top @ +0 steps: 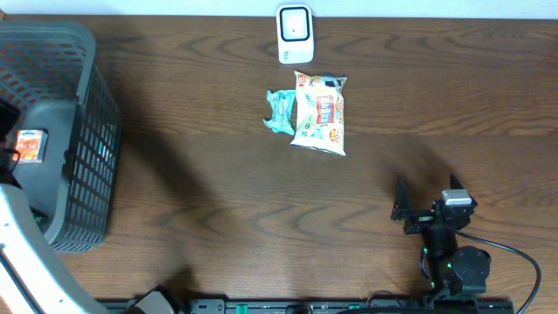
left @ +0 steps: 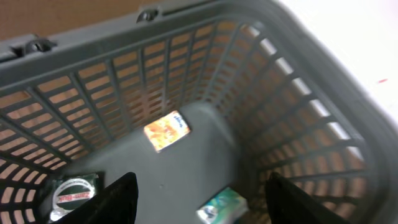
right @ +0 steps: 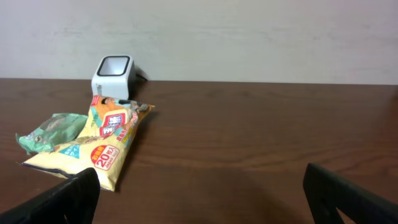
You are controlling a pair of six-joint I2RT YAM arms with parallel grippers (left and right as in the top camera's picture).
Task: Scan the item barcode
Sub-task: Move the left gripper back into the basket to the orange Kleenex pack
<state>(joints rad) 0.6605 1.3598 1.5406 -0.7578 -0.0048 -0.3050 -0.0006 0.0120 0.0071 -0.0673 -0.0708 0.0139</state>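
Surface: dark wood table point(top: 200, 201), scanner point(top: 295, 33) at far edge
Basket point(top: 96, 131): well left of scanner, orange packet point(left: 166, 129) on its floor
Left gripper point(left: 200, 179): half-spread, empty, aimed into basket, likely to pick
Right gripper point(right: 196, 177): spread wide, empty, facing far edge

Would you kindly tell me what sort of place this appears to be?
Probably a mock shop checkout on a wooden table: a white barcode scanner, a yellow snack bag lying beside it, and a grey shopping basket holding small packets.
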